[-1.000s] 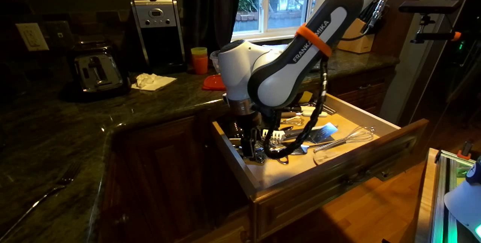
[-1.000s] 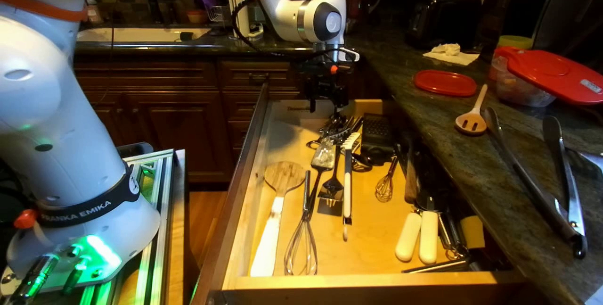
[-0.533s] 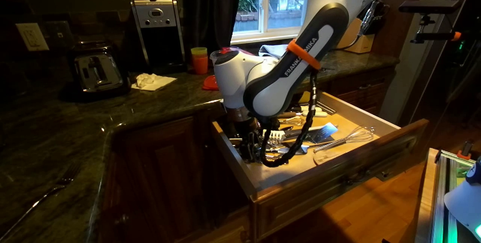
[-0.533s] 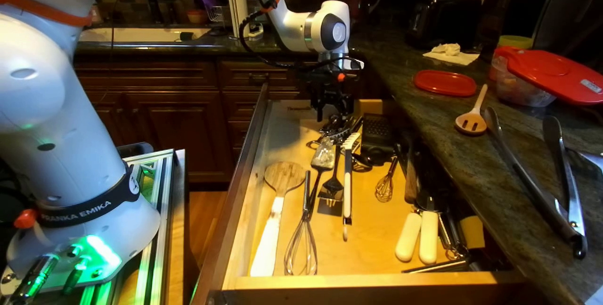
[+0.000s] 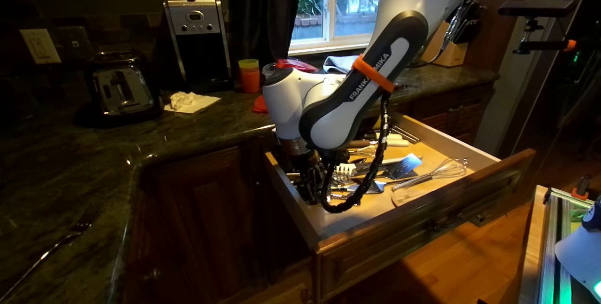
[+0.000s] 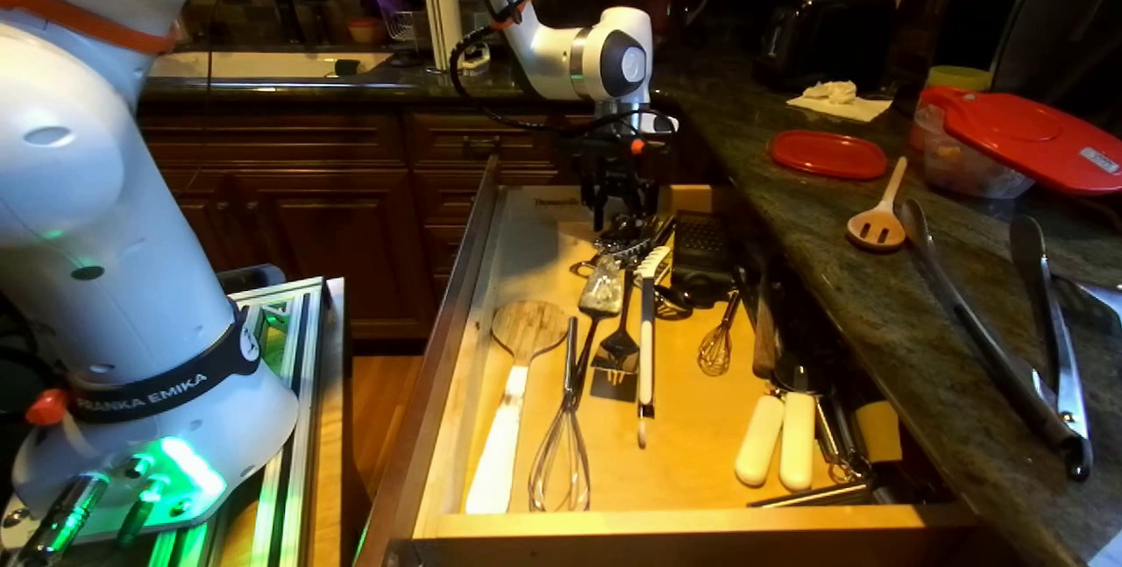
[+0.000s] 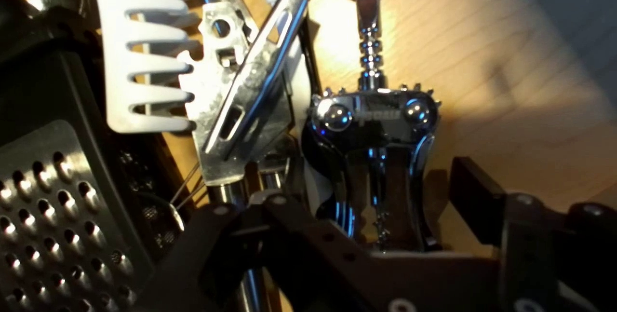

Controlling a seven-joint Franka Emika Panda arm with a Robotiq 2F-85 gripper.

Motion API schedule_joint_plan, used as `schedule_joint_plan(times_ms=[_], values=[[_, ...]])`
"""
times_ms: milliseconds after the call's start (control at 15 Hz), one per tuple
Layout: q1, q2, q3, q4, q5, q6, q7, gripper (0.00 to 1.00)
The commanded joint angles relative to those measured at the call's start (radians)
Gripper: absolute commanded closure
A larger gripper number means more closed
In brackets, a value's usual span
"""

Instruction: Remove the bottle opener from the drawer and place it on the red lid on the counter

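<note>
The bottle opener (image 7: 376,114) is a shiny metal winged corkscrew with a ring at its top. It lies on the pale wood floor of the open drawer (image 6: 684,471). My gripper (image 7: 373,201) is open, with its fingers on either side of the opener's lower body. The right finger stands apart from it; the left finger lies over nearby utensils. In both exterior views the gripper (image 6: 624,212) (image 5: 310,193) is low at the drawer's far end, partly hiding the opener. The red lid (image 6: 828,153) lies flat on the dark counter (image 6: 754,190); the arm partly covers it in an exterior view (image 5: 260,105).
A metal can opener (image 7: 241,85), a white-toothed utensil (image 7: 140,56) and a black grater (image 7: 43,196) lie close left of the opener. The drawer side wall (image 5: 291,200) is near the gripper. A slotted spoon (image 6: 877,225) and tongs (image 6: 990,357) lie on the counter.
The arm has come down and my gripper has sunk lower into the drawer over the opener, also shifting slightly sideways. The utensils and the red lid have not moved.
</note>
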Motion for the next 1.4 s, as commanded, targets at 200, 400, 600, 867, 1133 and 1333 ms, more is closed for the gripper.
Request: schedule_joint_plan(times_ms=[200, 400, 600, 867, 1133, 1333], values=[[0.016, 0.036, 0.001, 0.047, -0.003, -0.038, -0.002, 0.59], [0.014, 0.032, 0.005, 0.046, 0.003, -0.043, -0.01, 0.79], [0.006, -0.007, 0.01, 0.013, 0.01, -0.035, -0.011, 0.79], [-0.016, -0.098, 0.029, -0.07, 0.039, -0.023, -0.027, 0.79], [-0.021, -0.17, 0.018, -0.142, 0.024, -0.019, -0.008, 0.79], [-0.04, -0.23, 0.032, -0.191, 0.023, -0.025, -0.057, 0.79]])
